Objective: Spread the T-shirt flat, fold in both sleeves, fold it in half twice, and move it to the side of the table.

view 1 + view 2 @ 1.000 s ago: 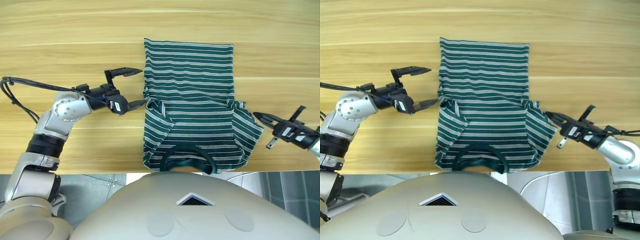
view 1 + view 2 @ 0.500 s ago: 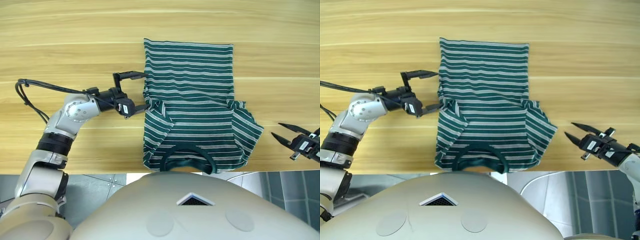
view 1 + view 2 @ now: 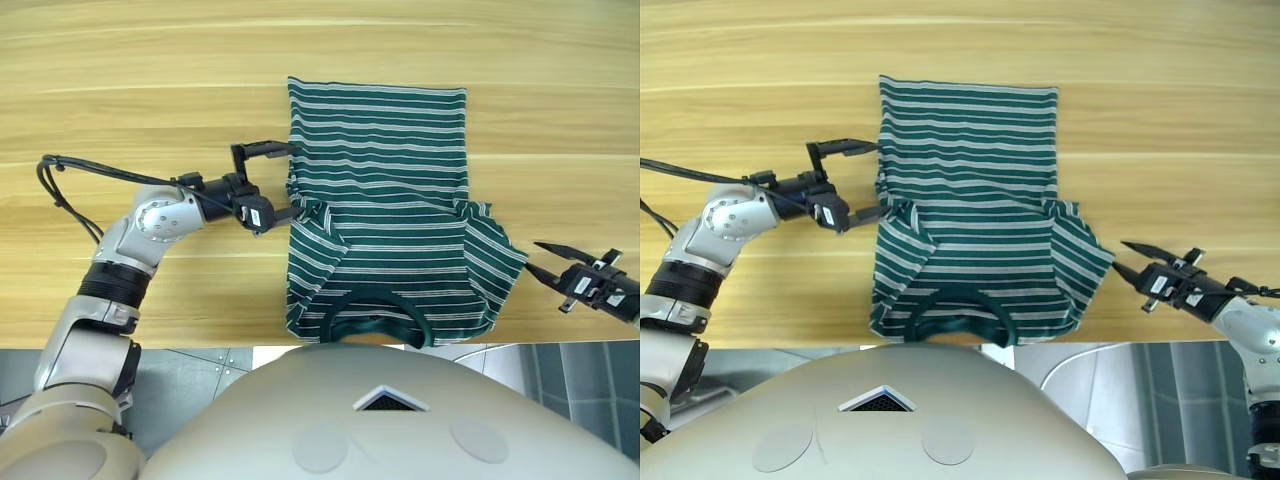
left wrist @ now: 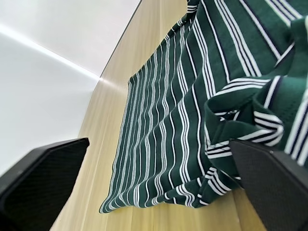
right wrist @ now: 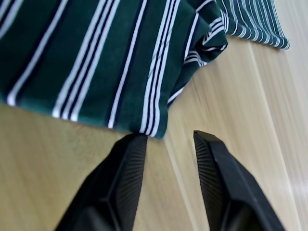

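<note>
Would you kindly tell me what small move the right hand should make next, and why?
Probably the right hand should ease forward and close on the right sleeve. That sleeve sticks out sideways from the T-shirt, not yet folded in, and the hand is open, pointing at the sleeve's hem from just short of it.
</note>
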Tool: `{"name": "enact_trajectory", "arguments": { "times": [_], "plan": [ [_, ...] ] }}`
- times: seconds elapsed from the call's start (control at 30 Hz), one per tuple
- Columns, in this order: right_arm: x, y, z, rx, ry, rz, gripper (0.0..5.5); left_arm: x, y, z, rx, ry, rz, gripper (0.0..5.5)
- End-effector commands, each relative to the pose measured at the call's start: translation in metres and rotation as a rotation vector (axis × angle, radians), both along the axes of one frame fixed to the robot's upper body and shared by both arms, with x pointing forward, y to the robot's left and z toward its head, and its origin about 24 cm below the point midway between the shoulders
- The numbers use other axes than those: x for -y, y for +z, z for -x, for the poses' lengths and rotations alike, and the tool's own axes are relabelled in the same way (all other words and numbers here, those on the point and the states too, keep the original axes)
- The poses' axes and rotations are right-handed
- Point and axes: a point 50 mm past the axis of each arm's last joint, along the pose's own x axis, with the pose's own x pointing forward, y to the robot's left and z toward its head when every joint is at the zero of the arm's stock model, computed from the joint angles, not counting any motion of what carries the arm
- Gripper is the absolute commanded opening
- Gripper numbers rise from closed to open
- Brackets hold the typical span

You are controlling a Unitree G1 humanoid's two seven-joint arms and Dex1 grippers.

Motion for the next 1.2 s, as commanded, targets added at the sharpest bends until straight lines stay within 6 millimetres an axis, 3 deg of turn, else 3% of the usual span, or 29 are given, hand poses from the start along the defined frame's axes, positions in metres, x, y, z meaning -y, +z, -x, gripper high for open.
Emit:
{"name": "enact_trajectory", "arguments": {
  "times": [0.03,0.23,0.57,0.9,1.2],
  "plan": [
    [-0.004,-0.005,0.001,-0.02,0.011,-0.01,1.79,0.001,0.002,-0.004,0.015,-0.006,-0.014,5.4],
    [-0.006,-0.007,-0.001,-0.027,0.022,-0.017,1.79,0.001,0.002,-0.003,0.016,-0.007,-0.013,5.4],
    [-0.007,-0.007,0.0,-0.027,0.028,-0.024,0.04,0.001,0.001,-0.002,0.013,-0.006,-0.012,5.4],
    [-0.011,-0.001,-0.007,0.031,0.039,-0.039,0.04,0.003,0.0,-0.001,0.013,-0.009,-0.009,5.4],
    [-0.049,0.022,-0.02,0.139,0.208,-0.213,0.04,0.005,-0.001,-0.001,0.013,-0.009,-0.005,5.4]
  ]
}}
